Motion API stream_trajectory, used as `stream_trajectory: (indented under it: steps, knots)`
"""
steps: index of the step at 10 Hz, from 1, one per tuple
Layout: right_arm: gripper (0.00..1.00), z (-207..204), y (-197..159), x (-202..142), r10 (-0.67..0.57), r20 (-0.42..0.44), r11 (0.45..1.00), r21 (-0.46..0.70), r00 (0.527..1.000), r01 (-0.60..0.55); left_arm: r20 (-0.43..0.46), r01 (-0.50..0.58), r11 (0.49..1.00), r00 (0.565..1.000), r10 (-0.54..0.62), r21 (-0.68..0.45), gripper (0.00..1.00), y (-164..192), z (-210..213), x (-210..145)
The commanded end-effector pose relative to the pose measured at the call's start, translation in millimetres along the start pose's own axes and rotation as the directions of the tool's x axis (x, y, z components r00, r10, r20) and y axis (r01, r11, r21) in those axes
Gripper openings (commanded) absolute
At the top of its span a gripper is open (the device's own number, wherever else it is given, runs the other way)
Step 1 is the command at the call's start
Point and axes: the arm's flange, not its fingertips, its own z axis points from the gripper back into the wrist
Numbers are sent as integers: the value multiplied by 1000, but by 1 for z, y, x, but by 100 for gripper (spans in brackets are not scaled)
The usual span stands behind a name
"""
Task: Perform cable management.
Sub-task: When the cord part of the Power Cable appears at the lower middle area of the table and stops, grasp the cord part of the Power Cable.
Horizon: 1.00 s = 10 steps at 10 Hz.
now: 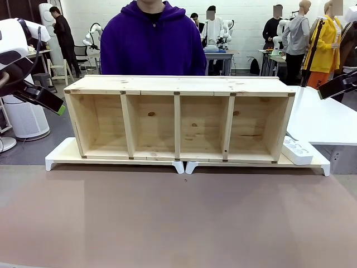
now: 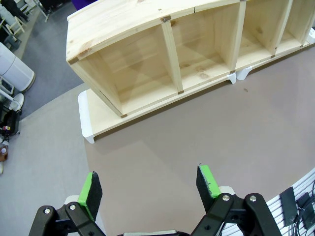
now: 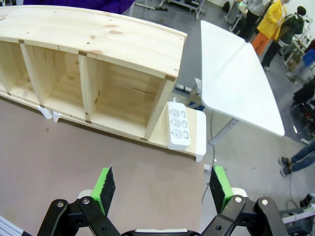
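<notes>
left gripper [image 2: 149, 189]: released, green pads [image 2: 91, 194] spread wide, nothing between them. it hangs above the bare brown tabletop [image 2: 197, 132], off the left end of the long pale pine shelf unit [image 2: 123, 29]. in the front view it sits at the far left edge, about level with the shelf's top board and apart from the wood.

right gripper [image 3: 162, 184]: released too, jaws fully apart, nothing held. it hangs over the brown tabletop in front of the shelf's right end. in the front view its black tip pokes in at the right edge, about level with the shelf top, on the side of the white side table [image 1: 323, 117].

shelf unit: four open compartments facing the robot, plain wood inside. it stands on two low white-footed wooden risers [image 1: 61, 155] set end to end, which meet near the middle of the shelf front.

white multi-socket power strip [image 3: 178, 124]: lies flat on the right riser's end, just beside the shelf's right wall, sockets up. the right wrist view shows three sockets with switches.

person in a purple hoodie [image 1: 152, 44]: stands behind the shelf at the far side, torso roughly centred on it, hands hidden behind the wood.

long thin black power cord: cannot tell where it lies from these views.
</notes>
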Motion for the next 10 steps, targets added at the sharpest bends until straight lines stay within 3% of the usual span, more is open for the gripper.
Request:
stream_trajectory:
  steps: [1, 10]
  knots:
    - [100, -5, 0, 2, 4, 8, 1000, 4, 1000, -4, 8, 11, 1000, 1000, -11, 3, 100, 1, -1, 2]
    - [100, -5, 0, 2, 4, 8, 1000, 4, 1000, -4, 8, 11, 1000, 1000, -11, 3, 100, 1, -1, 2]
